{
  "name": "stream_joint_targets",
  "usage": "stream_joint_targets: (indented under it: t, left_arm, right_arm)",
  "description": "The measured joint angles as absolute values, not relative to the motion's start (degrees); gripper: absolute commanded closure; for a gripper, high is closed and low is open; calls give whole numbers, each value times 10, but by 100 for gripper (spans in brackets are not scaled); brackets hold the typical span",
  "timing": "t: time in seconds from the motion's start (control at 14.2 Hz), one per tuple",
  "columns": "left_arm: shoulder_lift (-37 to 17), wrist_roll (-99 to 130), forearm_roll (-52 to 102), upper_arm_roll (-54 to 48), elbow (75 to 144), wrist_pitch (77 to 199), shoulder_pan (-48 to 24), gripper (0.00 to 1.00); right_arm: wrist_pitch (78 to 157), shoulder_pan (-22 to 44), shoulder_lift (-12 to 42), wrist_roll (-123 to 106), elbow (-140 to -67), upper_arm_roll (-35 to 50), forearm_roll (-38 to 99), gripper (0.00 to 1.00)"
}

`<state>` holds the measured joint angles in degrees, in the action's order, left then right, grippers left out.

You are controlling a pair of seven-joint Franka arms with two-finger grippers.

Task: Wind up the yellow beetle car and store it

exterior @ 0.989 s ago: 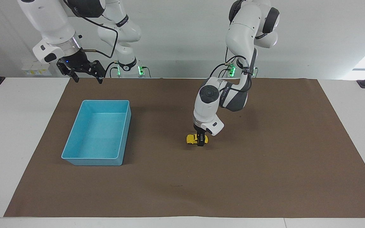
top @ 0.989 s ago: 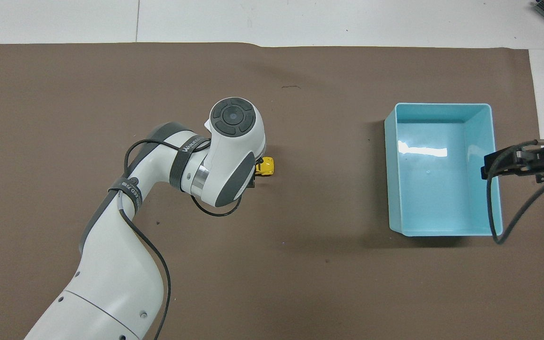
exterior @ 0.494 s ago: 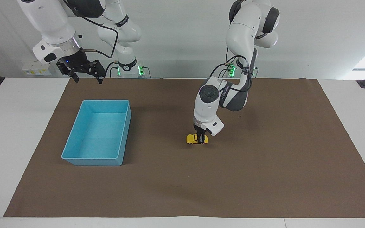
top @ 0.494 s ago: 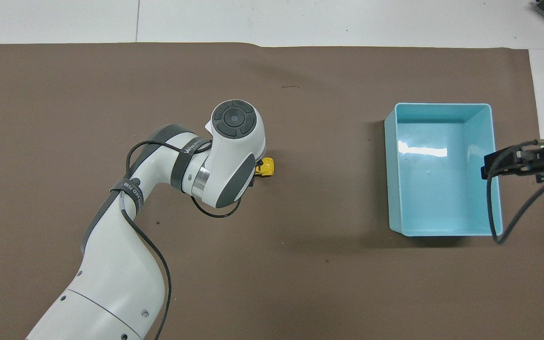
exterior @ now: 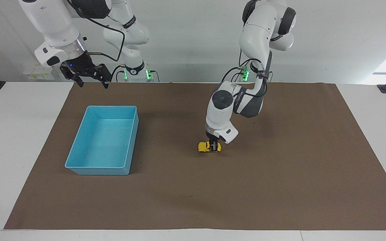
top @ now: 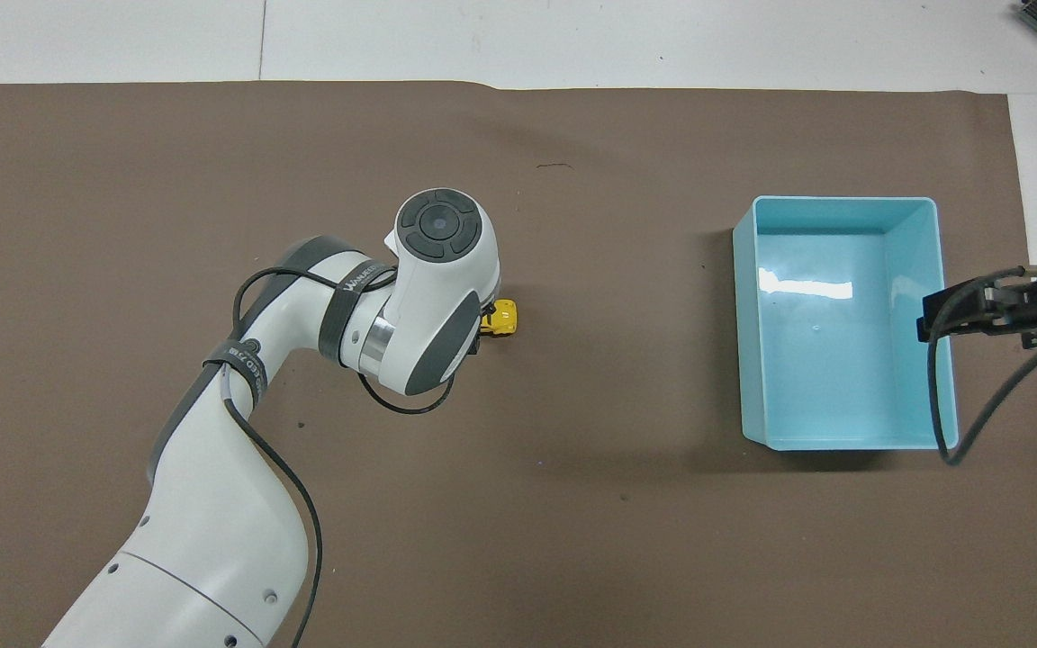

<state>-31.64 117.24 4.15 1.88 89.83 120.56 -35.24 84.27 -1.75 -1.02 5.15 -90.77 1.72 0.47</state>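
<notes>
Pinching the yellow beetle car (exterior: pixel 207 147) at its end toward the left arm's end of the table, the left gripper (exterior: pixel 215 147) comes straight down on it, fingers clenched on the body while the wheels rest on the brown mat (exterior: pixel 280 167); that low, vertical hold probably lets the arm drag the car along the mat to wind its spring. Taking the blue bin (exterior: pixel 79 147) as landmark, the car sits well apart from it, toward the left arm's end of the table. The right gripper (exterior: pixel 90 78) waits with its jaws spread, raised over the bin's edge farthest from the left arm. The car looks small, rounded and glossy; the bin is a smooth, shiny, straight-walled rectangle, and the mat is matte and flat
</notes>
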Motion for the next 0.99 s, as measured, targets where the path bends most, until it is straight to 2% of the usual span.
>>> stream_joint_targets:
  t: [0.99]
  left_arm:
    - [-273,1143,42,20,964,1205,-278,100]
  right_arm:
    - [843,-17,-10,51,-908,17,5,0]
